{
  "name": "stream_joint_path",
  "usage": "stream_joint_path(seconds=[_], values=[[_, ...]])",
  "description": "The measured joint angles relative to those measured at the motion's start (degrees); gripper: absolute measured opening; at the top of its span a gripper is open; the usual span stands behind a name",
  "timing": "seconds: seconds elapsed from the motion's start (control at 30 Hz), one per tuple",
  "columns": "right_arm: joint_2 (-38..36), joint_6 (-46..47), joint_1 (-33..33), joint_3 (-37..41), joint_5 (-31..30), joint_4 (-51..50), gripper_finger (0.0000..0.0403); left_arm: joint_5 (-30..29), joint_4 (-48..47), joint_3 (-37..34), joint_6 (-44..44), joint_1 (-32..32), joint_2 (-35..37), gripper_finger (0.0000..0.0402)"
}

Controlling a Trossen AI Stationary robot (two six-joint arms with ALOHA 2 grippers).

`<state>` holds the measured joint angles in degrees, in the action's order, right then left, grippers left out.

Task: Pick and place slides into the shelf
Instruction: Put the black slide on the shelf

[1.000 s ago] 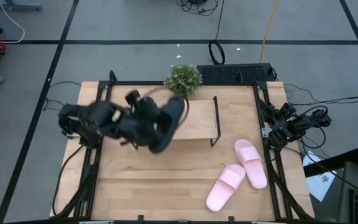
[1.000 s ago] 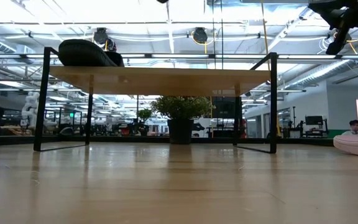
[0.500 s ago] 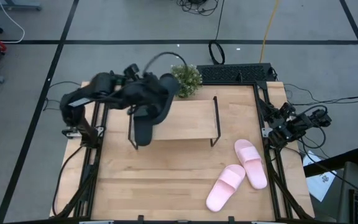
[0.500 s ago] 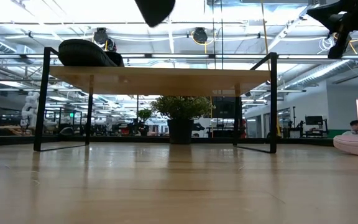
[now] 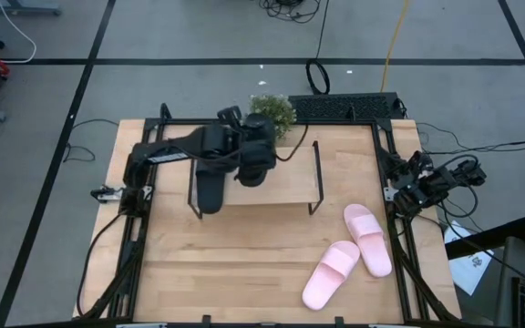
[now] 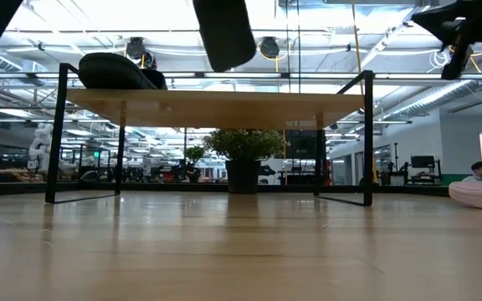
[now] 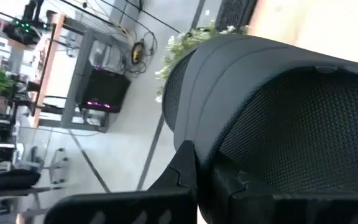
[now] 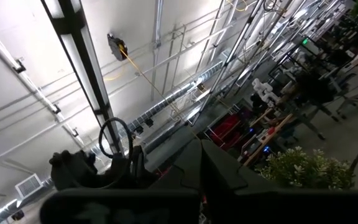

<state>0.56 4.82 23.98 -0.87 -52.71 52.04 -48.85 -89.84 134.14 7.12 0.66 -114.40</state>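
My left gripper (image 5: 244,150) reaches out over the middle of the shelf (image 5: 285,182), shut on a matte black slide (image 5: 261,164). That slide fills the left wrist view (image 7: 272,106) and shows in the low view (image 6: 224,33) above the shelf board (image 6: 216,99). The other black slide (image 5: 210,189) lies sole-down on the shelf's left end (image 6: 115,71). Both pale pink slides (image 5: 367,239) (image 5: 331,273) lie on the table's near right. My right gripper (image 6: 458,29) is shut and waits high at the table's right edge. My left gripper (image 7: 207,177) pinches the black slide at an edge where its smooth outer surface (image 7: 229,81) meets a mesh-textured surface (image 7: 303,124). Which part of the slide that edge belongs to, I cannot tell. The slide is lifted clear and hangs steeply, its lower end (image 6: 233,63) above the shelf board.
A small potted plant (image 5: 272,111) stands at the table's far edge, just behind the shelf. Black rod rails (image 5: 315,178) (image 5: 190,187) close the shelf's two ends. The shelf board right of the lying slide is bare. A dark keyboard-like unit (image 5: 349,107) sits far right.
My left arm has swung the black slide over the shelf's middle toward its far side. The slide has come down further into the low view. The right arm and the pink slides have kept still.
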Motion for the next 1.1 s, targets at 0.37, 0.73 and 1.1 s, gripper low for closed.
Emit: stream_joint_path(seconds=[0.37,0.73,1.1], values=[[0.0,-3.58,0.0,-0.01,-0.04,-0.22,0.0,-4.01,-0.19,-15.71,10.42,5.42,3.81,0.0],[0.0,-4.04,-0.01,0.0,-1.42,-0.03,0.0,-1.76,-0.11,-25.83,18.75,5.88,5.53,0.0],[0.0,-4.02,0.0,-0.02,-1.28,-0.03,0.0,-2.26,-0.09,-28.77,19.91,7.51,5.48,0.0]])
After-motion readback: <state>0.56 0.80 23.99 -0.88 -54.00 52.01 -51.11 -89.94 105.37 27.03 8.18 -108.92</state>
